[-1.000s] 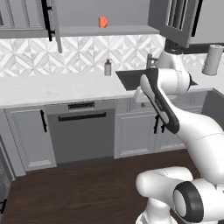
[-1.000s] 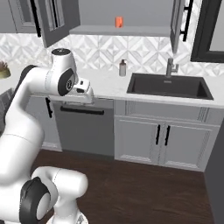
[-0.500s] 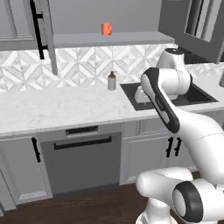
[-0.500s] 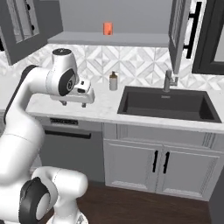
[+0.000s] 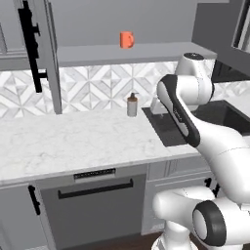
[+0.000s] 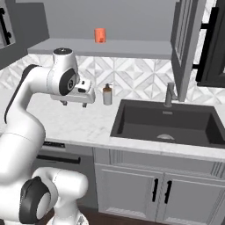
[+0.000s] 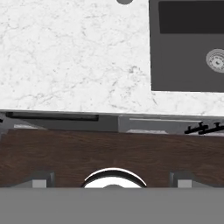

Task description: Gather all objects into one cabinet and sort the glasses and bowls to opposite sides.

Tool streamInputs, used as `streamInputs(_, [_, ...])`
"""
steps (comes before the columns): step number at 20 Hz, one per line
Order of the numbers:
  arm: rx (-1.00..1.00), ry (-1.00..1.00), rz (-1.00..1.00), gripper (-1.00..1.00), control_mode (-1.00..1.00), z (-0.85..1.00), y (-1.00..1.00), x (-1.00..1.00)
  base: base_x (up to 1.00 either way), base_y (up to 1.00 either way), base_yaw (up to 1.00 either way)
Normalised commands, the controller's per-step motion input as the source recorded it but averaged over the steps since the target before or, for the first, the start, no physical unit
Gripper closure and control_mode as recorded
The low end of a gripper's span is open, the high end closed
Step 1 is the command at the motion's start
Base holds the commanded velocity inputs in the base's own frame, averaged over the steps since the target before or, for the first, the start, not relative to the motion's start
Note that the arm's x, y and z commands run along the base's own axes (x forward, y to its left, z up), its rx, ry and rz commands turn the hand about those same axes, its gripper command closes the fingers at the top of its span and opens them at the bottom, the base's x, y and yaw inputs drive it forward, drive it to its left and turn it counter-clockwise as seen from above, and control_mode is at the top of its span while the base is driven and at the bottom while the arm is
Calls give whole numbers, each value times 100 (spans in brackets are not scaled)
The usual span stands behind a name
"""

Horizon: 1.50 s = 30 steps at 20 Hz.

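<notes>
— Hand?

— Gripper spread wide, nothing between the tips. Points down over the floor just in front of the counter, apart from its surface.

— Counted around it?

— One soap bottle, upright, just right of the hand and farther back against the tiled wall. One sink, dark, sunk into the counter to the right. One faucet at its far edge. One drain in the basin floor.

— Task things?

— One orange cup, upright on the cabinet shelf, high above the bottle and well apart from the hand. Handle turned right in the left base view. Bare shelf on either side of it.

— Doors?

— Two upper doors swung open: one left of the shelf, with a black bar handle; one right of it, above the sink's far edge. Below the sink, two lower doors, each with a short black handle. One dishwasher under the counter, left of them.

— Edges, room?

— Broad bare marble left of the sink and in front of the bottle. Sink's left rim close to the right of the hand. From the hand view, counter's near edge just ahead of the gripper, dark wood floor below.

— Writing?

— Marks on the dishwasher's top strip too blurred to read. Bottle too small to tell.
</notes>
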Motion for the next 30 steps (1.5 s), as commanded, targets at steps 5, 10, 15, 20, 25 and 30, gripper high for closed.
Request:
streamInputs(5, [0,0,0,-100,100,0,0,0,58,-10,0])
streamInputs(10, [0,0,0,-100,100,0,0,0,50,-2,0])
streamInputs(15, [0,0,0,-100,100,0,0,0,5,0,0])
streamInputs(20, [0,0,0,-100,100,0,0,0,0,0,1])
streamInputs(25, [0,-39,6,-100,-100,38,5,-1,0,0,0])
streamInputs(30, [1,-45,7,-100,-100,83,6,1,0,0,0])
